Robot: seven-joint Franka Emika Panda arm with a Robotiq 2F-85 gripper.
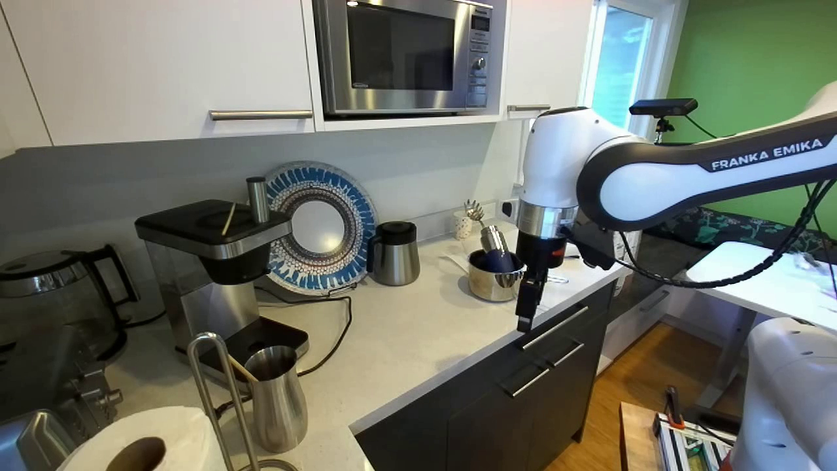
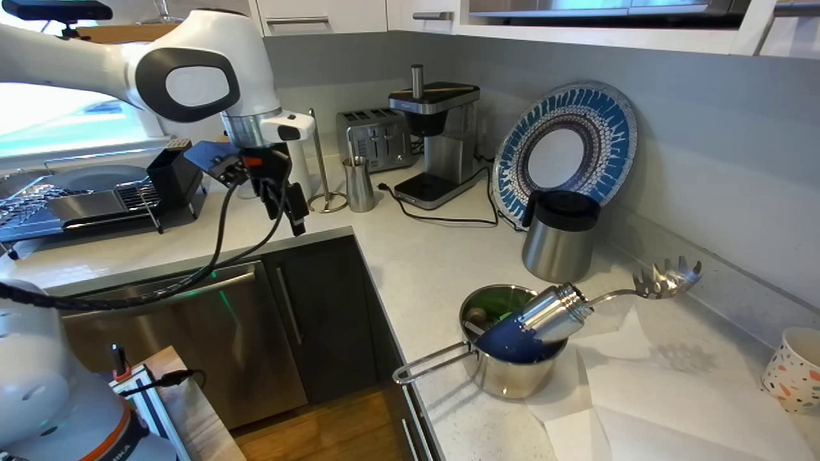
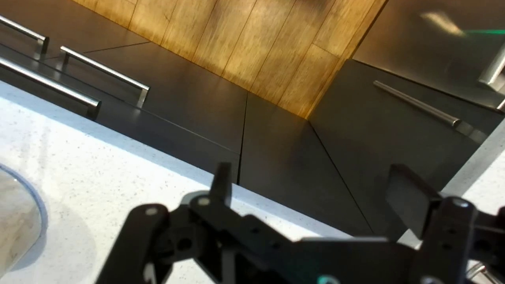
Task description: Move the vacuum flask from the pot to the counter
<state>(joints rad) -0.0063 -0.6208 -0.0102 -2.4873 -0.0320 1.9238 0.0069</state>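
Observation:
The vacuum flask [image 1: 498, 260] is dark blue with a bare steel neck. It leans tilted inside the pot, its open threaded mouth up over the rim, in both exterior views [image 2: 512, 339]. No cap shows on it. The metallic pot [image 1: 489, 288] with a wire handle [image 2: 512, 379] stands on the pale counter [image 1: 405, 347], which also shows in the wrist view [image 3: 118, 169]. My gripper [image 1: 525, 320] is open and empty, pointing down near the counter's front edge [image 2: 299, 221], well apart from the pot. Its fingers are spread wide in the wrist view [image 3: 313, 177]; the pot's curved rim shows there, but not the flask.
A steel pasta server [image 2: 666, 282] sticks out beside the flask. A lidded steel canister [image 2: 558, 246], a round plate [image 2: 612, 147] and a coffee machine [image 1: 216, 288] stand behind. White paper [image 2: 679, 397] and a spotted cup [image 2: 794, 371] lie beyond the pot. Drawer handles [image 3: 106, 71] project below the edge.

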